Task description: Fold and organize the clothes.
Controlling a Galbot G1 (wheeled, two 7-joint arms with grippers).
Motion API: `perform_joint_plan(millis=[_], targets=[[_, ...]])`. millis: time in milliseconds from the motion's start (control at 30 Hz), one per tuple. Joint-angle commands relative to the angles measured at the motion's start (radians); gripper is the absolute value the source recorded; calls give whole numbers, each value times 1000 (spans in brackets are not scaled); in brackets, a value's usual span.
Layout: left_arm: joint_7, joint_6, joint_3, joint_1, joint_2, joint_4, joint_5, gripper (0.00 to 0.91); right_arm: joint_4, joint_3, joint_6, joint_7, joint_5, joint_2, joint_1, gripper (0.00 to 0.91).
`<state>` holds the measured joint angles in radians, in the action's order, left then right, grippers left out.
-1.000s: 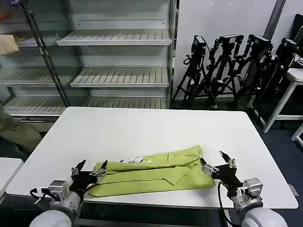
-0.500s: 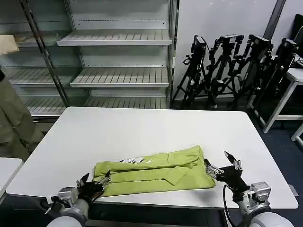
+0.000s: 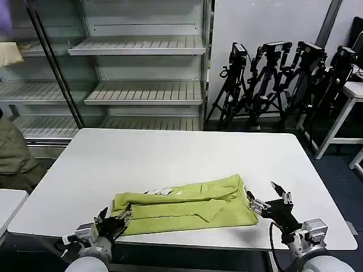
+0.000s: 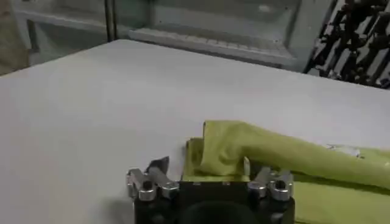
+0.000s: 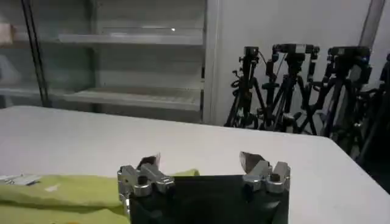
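The clothes are one lime yellow-green T-shirt point(image 3: 187, 205), folded into a long strip near the front edge of the white table point(image 3: 170, 153). A bit of white print point(image 3: 161, 191) shows on top. My left gripper point(image 3: 113, 217) is low at the shirt's left end and closing. In the left wrist view the gripper point(image 4: 201, 167) has the T-shirt's end point(image 4: 231, 149) just ahead of it, one finger point(image 4: 247, 165) against the cloth. My right gripper point(image 3: 270, 198) is open beside the shirt's right end. In the right wrist view the gripper point(image 5: 198, 159) holds nothing, with the T-shirt point(image 5: 61, 189) off to one side.
Metal shelving point(image 3: 142, 90) stands behind the table and a cluster of black tripods point(image 3: 272, 79) at the back right. An olive garment point(image 3: 14, 158) is at the left edge, a pale beige cloth point(image 3: 8, 54) on a shelf. The table's far half is bare.
The left gripper has sunk lower and is closing; the right has hardly moved, staying open. The T-shirt lies as before.
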<state>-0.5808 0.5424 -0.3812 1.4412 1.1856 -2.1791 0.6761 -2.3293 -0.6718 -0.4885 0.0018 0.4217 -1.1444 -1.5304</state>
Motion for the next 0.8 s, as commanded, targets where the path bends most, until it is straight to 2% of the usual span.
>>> perform_joint_plan(millis=[33, 533, 733, 800], targets=[[-24, -4, 19, -6, 20, 25, -9, 10, -1, -2, 1, 0, 0, 0, -3, 907], [-6, 1, 39, 14, 36, 13, -63, 10, 7, 8, 1, -2, -5, -6, -2, 907], [37, -5, -4, -7, 9, 27, -136, 0, 8, 17, 2, -2, -14, -12, -3, 907], [51, -5, -50, -16, -21, 36, -143, 0, 9, 17, 2, -2, -15, -12, -2, 907]])
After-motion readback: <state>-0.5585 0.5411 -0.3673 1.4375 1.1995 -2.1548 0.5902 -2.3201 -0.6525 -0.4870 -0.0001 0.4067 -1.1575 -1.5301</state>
